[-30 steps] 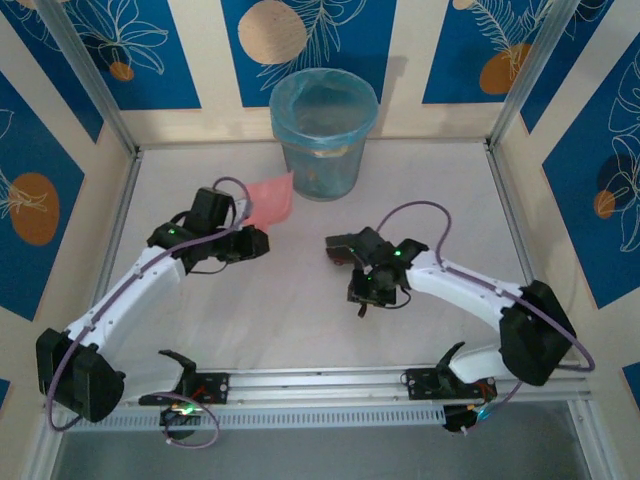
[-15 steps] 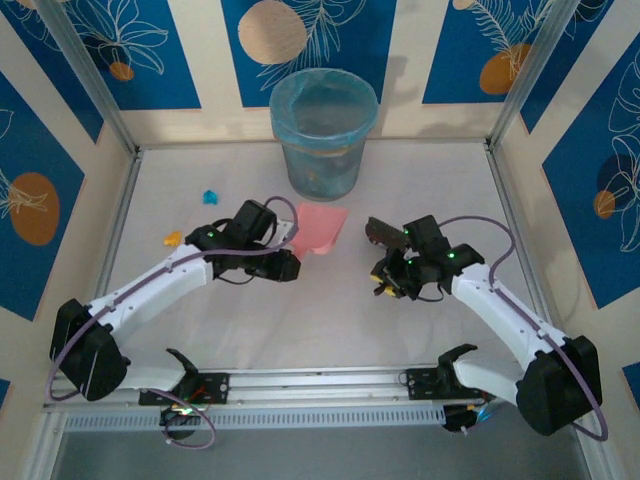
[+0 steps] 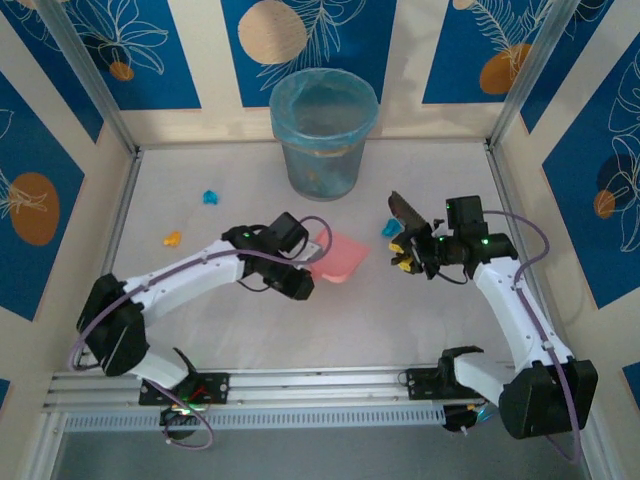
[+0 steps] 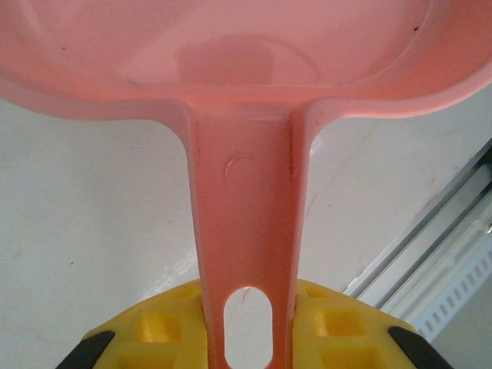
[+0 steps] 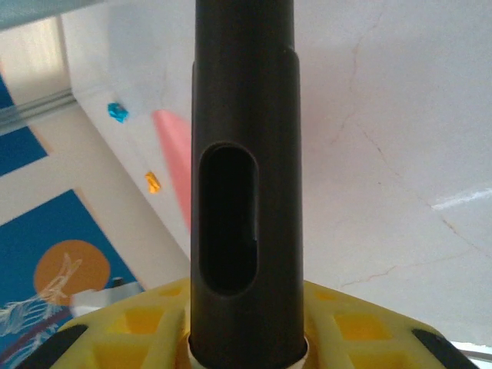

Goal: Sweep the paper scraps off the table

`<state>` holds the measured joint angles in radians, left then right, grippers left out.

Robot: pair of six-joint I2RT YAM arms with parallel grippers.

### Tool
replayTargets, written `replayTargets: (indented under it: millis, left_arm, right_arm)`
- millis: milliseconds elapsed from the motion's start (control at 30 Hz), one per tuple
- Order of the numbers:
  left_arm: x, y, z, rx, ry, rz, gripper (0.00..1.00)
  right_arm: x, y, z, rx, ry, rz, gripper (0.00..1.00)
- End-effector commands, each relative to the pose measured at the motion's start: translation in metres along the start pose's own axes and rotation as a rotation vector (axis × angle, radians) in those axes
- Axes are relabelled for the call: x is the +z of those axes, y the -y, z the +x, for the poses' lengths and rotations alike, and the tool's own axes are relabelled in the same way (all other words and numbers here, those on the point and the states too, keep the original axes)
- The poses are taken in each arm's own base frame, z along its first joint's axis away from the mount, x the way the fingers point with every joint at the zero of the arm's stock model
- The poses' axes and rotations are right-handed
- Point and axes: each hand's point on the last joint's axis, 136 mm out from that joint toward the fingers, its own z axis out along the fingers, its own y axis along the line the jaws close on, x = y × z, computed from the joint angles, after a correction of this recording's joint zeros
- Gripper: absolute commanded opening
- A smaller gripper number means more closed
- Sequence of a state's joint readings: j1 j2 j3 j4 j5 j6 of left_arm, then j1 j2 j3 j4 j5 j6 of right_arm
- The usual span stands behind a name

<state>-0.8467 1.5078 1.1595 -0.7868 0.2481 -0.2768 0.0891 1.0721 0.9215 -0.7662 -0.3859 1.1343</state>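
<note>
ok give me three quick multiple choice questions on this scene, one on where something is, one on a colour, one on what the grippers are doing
1. The bin stands:
A. at the far edge of the table, about midway across
B. in the near left corner
C. between the two arm bases

2. The dustpan is:
A. green
B. pink
C. black

3. The grippers are:
A. both open
B. both shut on paper scraps
C. left gripper shut on the dustpan, right gripper shut on the brush

Answers:
1 A, the top view shows it against the back wall, about centred.
2 B, its pan and handle show pink in the left wrist view.
3 C, each wrist view shows a handle clamped in that gripper.
</note>
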Motion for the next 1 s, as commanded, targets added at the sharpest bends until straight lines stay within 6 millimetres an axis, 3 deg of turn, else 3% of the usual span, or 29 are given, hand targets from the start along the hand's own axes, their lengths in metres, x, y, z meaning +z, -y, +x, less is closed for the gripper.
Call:
replayTargets:
  millis: [0,167,400,700,967]
  left_arm:
    - [0.010,0.007,0.006,0.095,-0.073,-0.039,0.00]
    - [0.029,0.014,0.004,0.129,-0.126,-0.045,0.00]
    - [0.044,0.016,-0.004,0.172,-0.186,-0.063,0.00]
    - [0.057,-0.001,-0.015,0.193,-0.279,-0.171,0.00]
    - [0.075,-0.008,-0.033,0.161,-0.278,-0.222,0.00]
  right_arm:
    - [-0.011,-0.006,0.007,0.016,-0.071,-0.026,0.00]
    - [-0.019,0.004,-0.008,0.025,-0.052,0.025,0.00]
    - [-0.015,0.015,-0.032,-0.056,-0.054,0.152,0.00]
    - [-0.004,0.009,-0.061,-0.112,-0.095,0.255,0.00]
    - [0.014,0.005,-0.066,-0.115,-0.167,0.297,0.00]
